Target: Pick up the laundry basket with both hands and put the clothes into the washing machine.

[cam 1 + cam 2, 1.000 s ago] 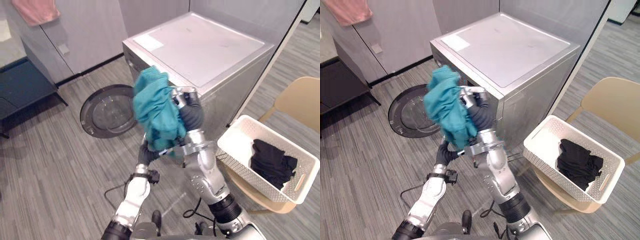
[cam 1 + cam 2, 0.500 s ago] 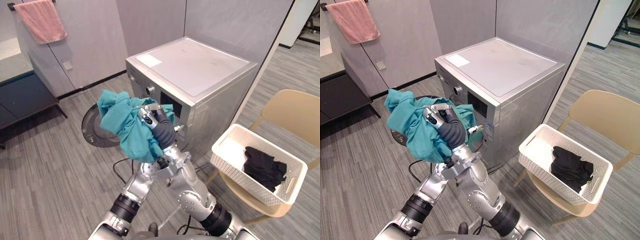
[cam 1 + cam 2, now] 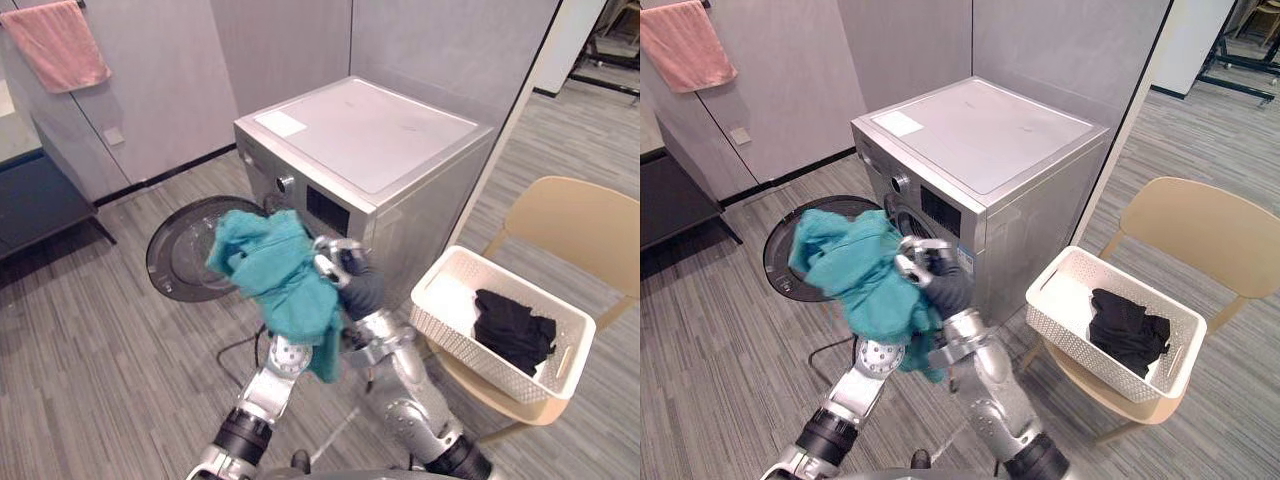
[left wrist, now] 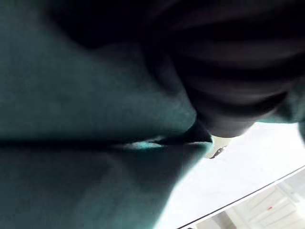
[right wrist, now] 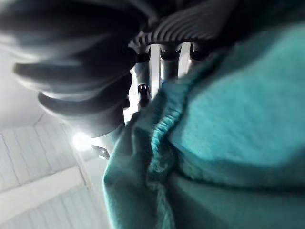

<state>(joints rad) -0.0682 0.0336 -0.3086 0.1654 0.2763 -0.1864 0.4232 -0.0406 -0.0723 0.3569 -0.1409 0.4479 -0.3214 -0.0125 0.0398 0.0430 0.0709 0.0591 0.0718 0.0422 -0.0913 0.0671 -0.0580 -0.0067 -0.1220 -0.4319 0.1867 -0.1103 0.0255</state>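
Lower against the washing machine (image 3: 372, 132) front than half a second back, the teal garment (image 3: 283, 280) is bunched before the drum opening, just beside the open door (image 3: 178, 262). Right robot hand (image 3: 352, 282) at its right edge, fingers opening to release the cloth. Left robot hand (image 4: 228, 81) buried under the cloth; grip cannot be told. Bundle's long axis slants from the door side down to a hanging tail. White basket (image 3: 436, 303) holding black clothes (image 3: 510, 325) rests on the chair (image 3: 585, 215).

We see teal garment (image 3: 280, 275) bunched, aloft before silver washing machine (image 3: 370, 135), door (image 3: 180, 255) open; black clothes (image 3: 510, 325) in white basket (image 3: 470, 350).
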